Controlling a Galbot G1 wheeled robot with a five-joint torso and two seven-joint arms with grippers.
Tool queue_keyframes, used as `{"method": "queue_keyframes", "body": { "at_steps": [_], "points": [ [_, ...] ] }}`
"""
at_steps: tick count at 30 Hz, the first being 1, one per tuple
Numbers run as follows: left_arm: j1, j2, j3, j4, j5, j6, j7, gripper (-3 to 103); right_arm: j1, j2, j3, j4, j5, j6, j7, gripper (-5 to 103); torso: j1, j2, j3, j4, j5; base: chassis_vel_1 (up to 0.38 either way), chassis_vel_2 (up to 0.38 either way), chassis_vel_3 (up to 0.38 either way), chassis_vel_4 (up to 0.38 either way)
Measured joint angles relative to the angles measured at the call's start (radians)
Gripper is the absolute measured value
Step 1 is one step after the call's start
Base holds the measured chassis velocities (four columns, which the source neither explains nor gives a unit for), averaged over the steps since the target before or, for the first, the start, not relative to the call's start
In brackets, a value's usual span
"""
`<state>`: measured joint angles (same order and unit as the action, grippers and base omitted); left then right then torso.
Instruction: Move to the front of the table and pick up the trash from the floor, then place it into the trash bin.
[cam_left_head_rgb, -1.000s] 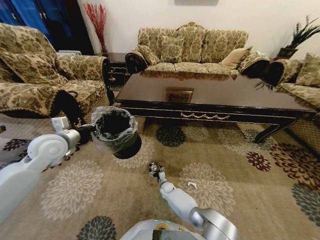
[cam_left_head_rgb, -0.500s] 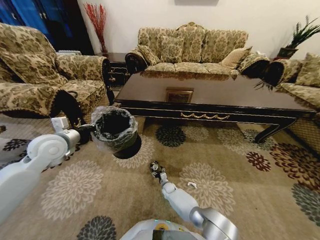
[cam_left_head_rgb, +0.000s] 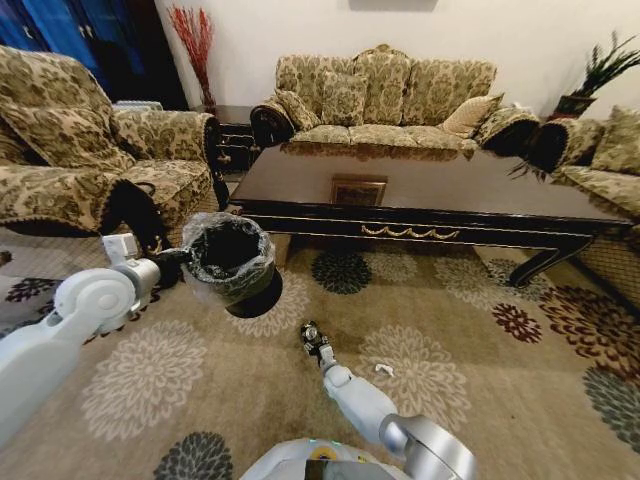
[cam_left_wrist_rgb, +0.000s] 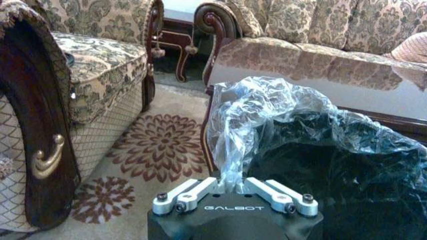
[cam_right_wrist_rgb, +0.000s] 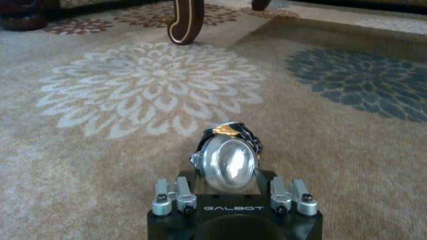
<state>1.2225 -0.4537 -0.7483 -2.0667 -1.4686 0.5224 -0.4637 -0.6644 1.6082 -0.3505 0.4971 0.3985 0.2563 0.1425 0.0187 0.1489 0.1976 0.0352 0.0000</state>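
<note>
My left gripper (cam_left_head_rgb: 186, 257) holds the trash bin (cam_left_head_rgb: 229, 258), a small black bin with a crinkly clear liner, up off the carpet to the left of the table (cam_left_head_rgb: 420, 190). In the left wrist view that gripper (cam_left_wrist_rgb: 233, 186) is shut on the bin's (cam_left_wrist_rgb: 333, 165) bag-covered rim. My right gripper (cam_left_head_rgb: 314, 338) hangs low over the carpet, below and right of the bin. It is closing on a dark shiny crumpled piece of trash (cam_right_wrist_rgb: 228, 159). A small white scrap (cam_left_head_rgb: 383, 369) lies on the carpet to its right.
The dark table's curved leg (cam_right_wrist_rgb: 185, 20) stands ahead of the right gripper. An armchair (cam_left_head_rgb: 90, 150) is at the left, a sofa (cam_left_head_rgb: 385, 95) behind the table, and another seat (cam_left_head_rgb: 605, 160) at the right. Flowered carpet (cam_left_head_rgb: 470, 330) lies open in front of the table.
The right gripper with the shiny piece has shifted very slightly. The left arm and the bin have stayed where they were.
</note>
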Motion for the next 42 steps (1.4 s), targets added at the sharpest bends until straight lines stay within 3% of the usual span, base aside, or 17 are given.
{"method": "queue_keyframes", "body": {
  "at_steps": [6, 8, 10, 14, 18, 25, 29, 34, 36, 37, 39, 40, 42],
  "points": [
    [-0.002, 0.001, 0.003, 0.004, 0.002, 0.000, 0.000, 4, 0.000, 0.000, -0.002, 0.003, 0.001, 0.001, -0.003, 56, 0.000, 0.000, 0.000, 0.0000, 0.0000, 0.000, 0.000, 0.000, 0.000],
    [-0.003, 0.001, 0.005, 0.005, 0.003, 0.000, 0.000, 4, 0.000, 0.000, -0.002, 0.004, 0.002, 0.002, -0.003, 48, 0.000, 0.000, 0.000, 0.0000, 0.0000, 0.000, 0.000, 0.000, 0.000],
    [-0.004, 0.001, 0.005, 0.005, 0.003, 0.000, 0.000, 4, 0.000, 0.000, -0.002, 0.004, 0.002, 0.002, -0.003, 48, 0.000, 0.000, 0.000, 0.0000, 0.0000, 0.000, 0.000, 0.000, 0.000],
    [-0.009, 0.001, 0.013, 0.009, 0.004, 0.000, 0.000, 4, 0.001, 0.000, -0.003, 0.008, 0.003, 0.003, -0.004, 34, 0.000, 0.000, 0.000, 0.0000, 0.0000, 0.000, 0.000, 0.000, 0.000],
    [-0.014, 0.000, 0.021, 0.010, 0.006, -0.001, 0.001, 4, 0.001, 0.000, -0.003, 0.008, 0.002, 0.003, -0.002, 30, 0.000, 0.000, 0.000, 0.0000, 0.0000, 0.000, 0.000, 0.000, 0.000],
    [-0.018, 0.000, 0.025, 0.014, 0.007, -0.002, 0.001, 4, 0.004, 0.000, -0.002, 0.001, 0.001, 0.003, -0.002, 61, 0.000, 0.000, 0.000, 0.0000, 0.0000, 0.000, 0.000, 0.000, 0.000],
    [-0.017, 0.000, 0.024, 0.014, 0.008, -0.002, 0.001, 4, 0.006, 0.000, 0.000, -0.003, -0.002, 0.003, -0.006, 65, 0.000, 0.000, 0.000, 0.0000, 0.0000, 0.000, 0.000, 0.000, 0.000],
    [-0.017, 0.000, 0.024, 0.014, 0.008, -0.003, 0.001, 4, 0.006, 0.000, 0.000, -0.003, -0.003, 0.004, -0.010, 50, 0.000, 0.000, 0.000, 0.0000, 0.0000, 0.000, 0.000, 0.000, 0.000],
    [-0.017, 0.000, 0.024, 0.014, 0.009, -0.003, 0.001, 4, 0.005, 0.000, 0.000, -0.003, -0.003, 0.005, -0.011, 50, 0.000, 0.000, 0.000, 0.0000, 0.0000, 0.000, 0.000, 0.000, 0.000],
    [-0.017, 0.000, 0.024, 0.014, 0.010, -0.003, 0.001, 4, 0.005, 0.000, 0.001, -0.002, -0.003, 0.006, -0.011, 41, 0.000, 0.000, 0.000, 0.0000, 0.0000, 0.000, 0.000, 0.000, 0.000],
    [-0.017, -0.001, 0.024, 0.014, 0.010, -0.003, 0.001, 4, 0.005, 0.000, 0.001, -0.001, -0.003, 0.006, -0.011, 41, 0.000, 0.000, 0.000, 0.0000, 0.0000, 0.000, 0.000, 0.000, 0.000],
    [-0.017, -0.001, 0.024, 0.014, 0.011, -0.004, 0.001, 4, 0.004, 0.000, 0.002, 0.000, -0.003, 0.007, -0.011, 33, 0.000, 0.000, 0.000, 0.0000, 0.0000, 0.000, 0.000, 0.000, 0.000],
    [-0.016, -0.003, 0.024, 0.014, 0.011, -0.004, 0.001, 4, 0.004, 0.000, 0.002, 0.002, -0.004, 0.008, -0.011, 30, 0.000, 0.000, 0.000, 0.0000, 0.0000, 0.000, 0.000, 0.000, 0.000]
  ]
}}
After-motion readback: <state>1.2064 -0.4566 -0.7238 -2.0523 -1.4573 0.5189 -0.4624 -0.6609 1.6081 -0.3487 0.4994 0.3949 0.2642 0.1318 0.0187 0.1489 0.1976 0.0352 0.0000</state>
